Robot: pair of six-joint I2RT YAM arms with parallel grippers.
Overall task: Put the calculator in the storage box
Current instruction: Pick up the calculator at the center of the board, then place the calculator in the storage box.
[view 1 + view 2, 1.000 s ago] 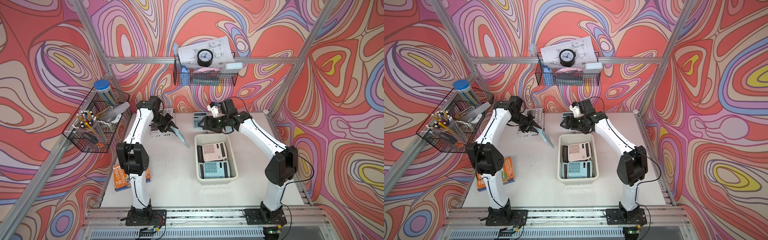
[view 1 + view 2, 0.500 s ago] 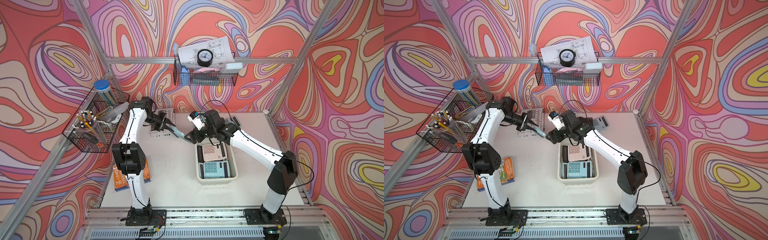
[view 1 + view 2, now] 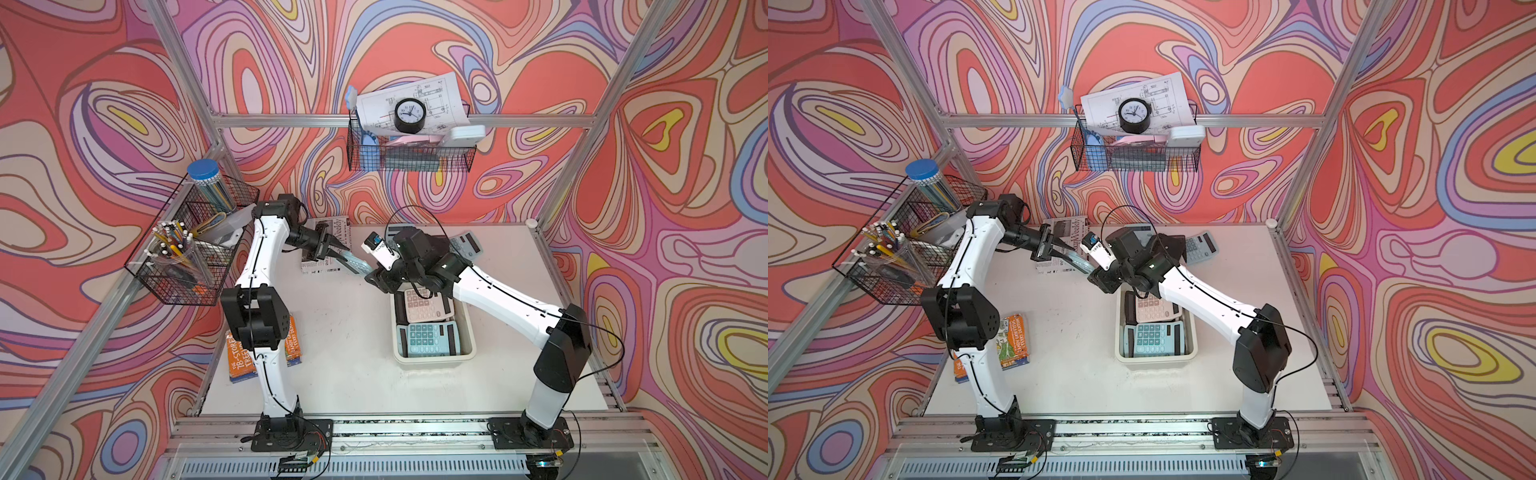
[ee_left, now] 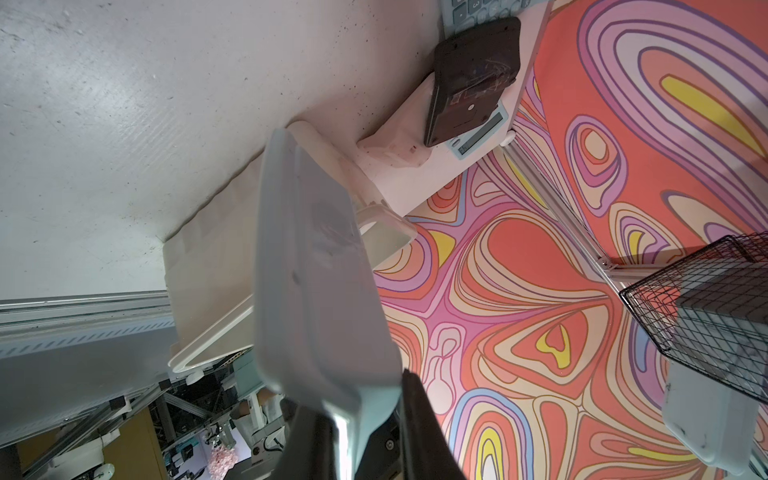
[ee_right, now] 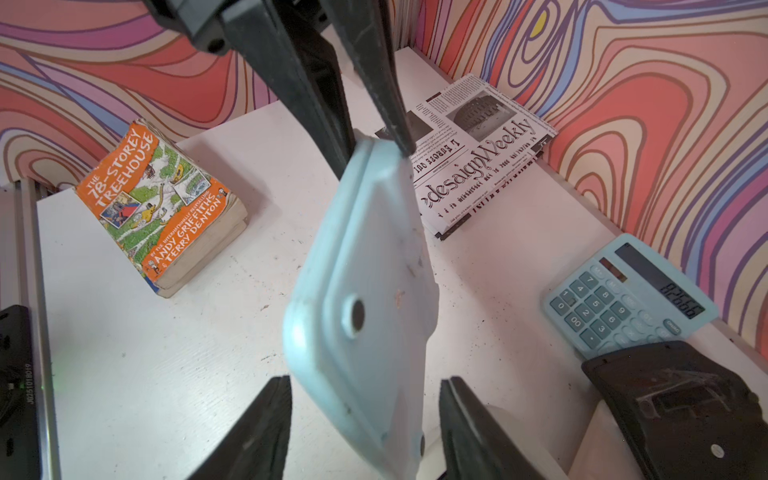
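left fingers (image 5: 316,91): pinching one end of the pale blue calculator (image 5: 365,291) | calculator: tilted in the air above the table (image 3: 340,353), near the newspaper (image 3: 332,232) | right fingers (image 5: 257,428): spread either side of its free end, small gaps | storage box (image 3: 434,360): further right, holds a pink calculator (image 3: 424,305) and a teal calculator (image 3: 428,338)
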